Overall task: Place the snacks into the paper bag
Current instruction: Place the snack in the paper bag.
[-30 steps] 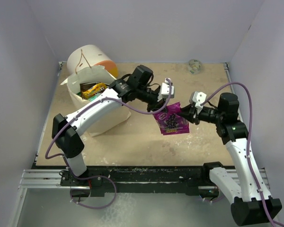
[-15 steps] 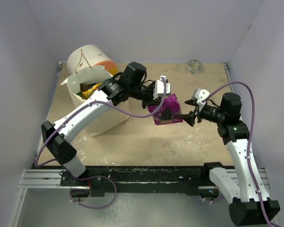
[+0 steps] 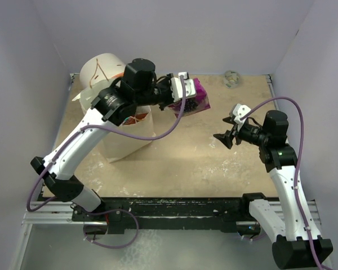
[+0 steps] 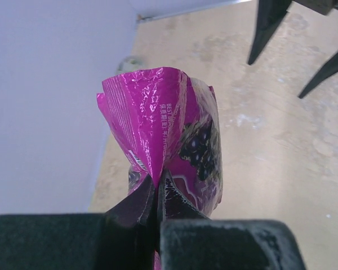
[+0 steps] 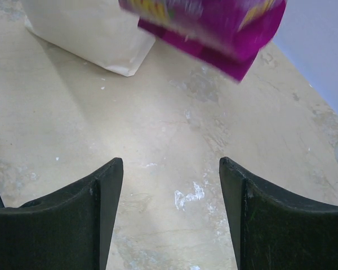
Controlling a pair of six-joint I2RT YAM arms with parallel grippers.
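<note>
My left gripper (image 3: 185, 101) is shut on the purple snack packet (image 3: 196, 102) and holds it in the air right of the paper bag (image 3: 125, 142). In the left wrist view the jaws (image 4: 156, 183) pinch the crumpled edge of the packet (image 4: 163, 121). The bag stands at the left, its mouth largely hidden under my left arm; something orange shows inside. My right gripper (image 3: 225, 137) is open and empty, well above the table at centre right. In its wrist view (image 5: 172, 169) the purple packet (image 5: 214, 25) hangs above and the bag (image 5: 84, 28) stands beyond.
A white-and-orange cylinder (image 3: 104, 67) lies behind the bag at the back left. A small clear roll of tape sits at the back wall, also in the left wrist view (image 4: 129, 63). Walls close the table on three sides.
My left arm has carried the purple packet up and back toward the bag. My right gripper has let go of the packet and stands open.
</note>
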